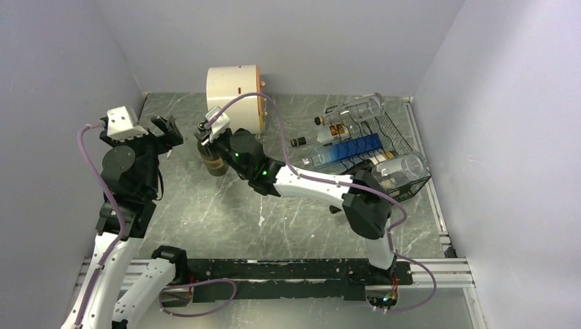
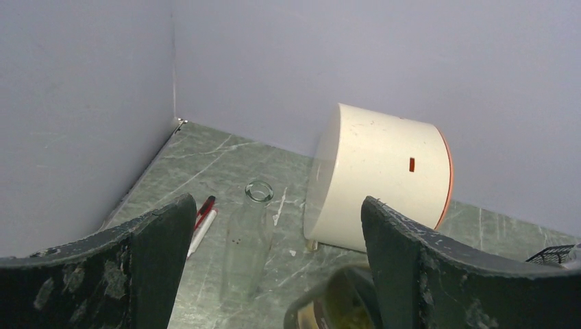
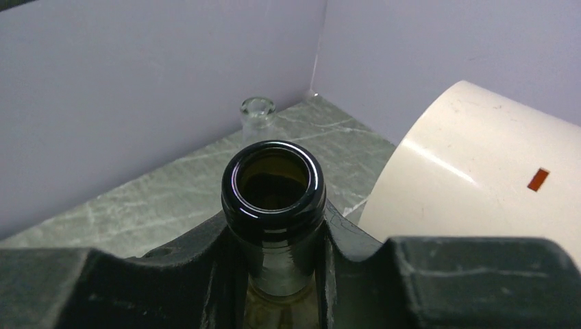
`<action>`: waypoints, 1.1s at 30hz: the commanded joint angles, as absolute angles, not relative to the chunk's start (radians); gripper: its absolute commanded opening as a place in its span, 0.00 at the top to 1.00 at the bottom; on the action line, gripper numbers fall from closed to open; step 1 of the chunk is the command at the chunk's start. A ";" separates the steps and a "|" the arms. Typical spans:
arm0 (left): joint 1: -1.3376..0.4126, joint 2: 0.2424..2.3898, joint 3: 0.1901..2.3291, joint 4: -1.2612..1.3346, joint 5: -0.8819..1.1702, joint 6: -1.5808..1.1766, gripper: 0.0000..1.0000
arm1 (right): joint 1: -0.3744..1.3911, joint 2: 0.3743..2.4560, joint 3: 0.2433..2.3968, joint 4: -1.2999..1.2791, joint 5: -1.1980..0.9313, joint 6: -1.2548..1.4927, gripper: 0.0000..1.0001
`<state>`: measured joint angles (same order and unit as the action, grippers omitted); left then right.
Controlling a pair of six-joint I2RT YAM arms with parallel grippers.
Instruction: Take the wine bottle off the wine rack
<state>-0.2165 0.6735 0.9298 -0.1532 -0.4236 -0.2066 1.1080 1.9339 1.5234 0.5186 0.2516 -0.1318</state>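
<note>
A dark wine bottle [image 1: 214, 163] is held upright over the table, well left of the black wire wine rack [image 1: 401, 137] and in front of the cream drum. My right gripper [image 1: 204, 137] is shut on its neck; in the right wrist view the open mouth of the bottle [image 3: 274, 179] rises between the fingers of that gripper [image 3: 274, 236]. My left gripper [image 1: 166, 129] hangs open just left of the bottle, with nothing between its fingers [image 2: 277, 202]. The bottle's rim [image 2: 336, 301] shows at the bottom of the left wrist view.
The cream drum [image 1: 233, 92] lies on its side at the back. A clear glass bottle [image 2: 250, 233] and a red-and-white pen [image 2: 202, 219] are near the back left corner. The rack holds several bottles, one with a blue label [image 1: 349, 149]. Grey walls close three sides.
</note>
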 commanded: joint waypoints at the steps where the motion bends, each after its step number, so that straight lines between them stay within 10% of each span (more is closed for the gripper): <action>1: -0.209 0.673 0.923 -0.112 -0.451 -0.216 0.07 | 1.083 1.990 1.660 0.640 0.271 -0.043 1.00; 33: -0.219 0.675 0.920 -0.106 -0.453 -0.207 0.07 | 1.034 2.254 1.934 0.469 0.322 0.010 0.88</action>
